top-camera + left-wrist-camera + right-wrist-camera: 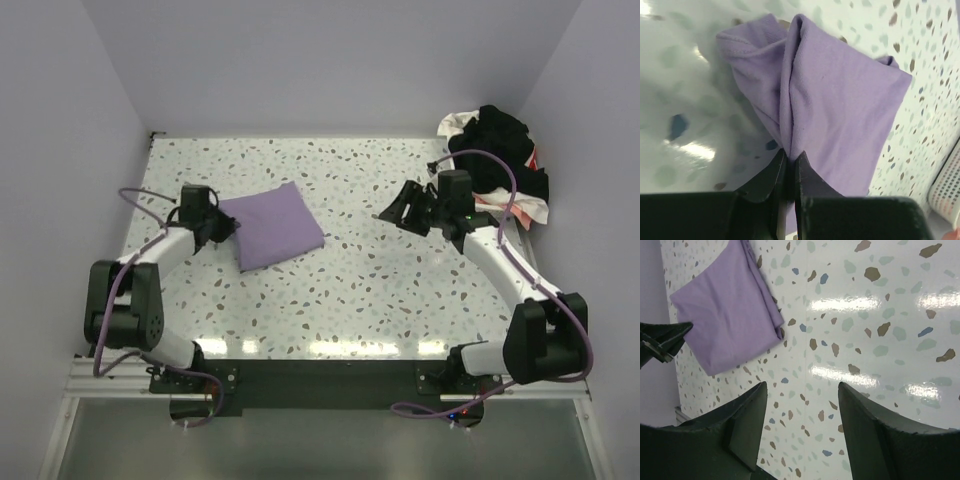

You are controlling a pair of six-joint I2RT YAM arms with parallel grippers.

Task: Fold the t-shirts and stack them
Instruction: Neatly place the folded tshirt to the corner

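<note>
Left gripper (pixel 789 159) is pressed together on the left edge of the folded lilac t-shirt (pixel 272 226), which lies left of centre. Right gripper (pixel 801 390) is spread and empty above the speckled table (pixel 400 300). Judged progress: one shirt is folded; the heap of t-shirts (pixel 497 160) at far right is left to fold.

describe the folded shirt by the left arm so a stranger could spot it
On the speckled table, look at the left half, right by the left claw. There lies the lilac t-shirt, folded into a rough square, one edge pinched in that claw. It is the only flat purple cloth; the other clothes are a crumpled black, white and red heap in the far right corner.
</note>
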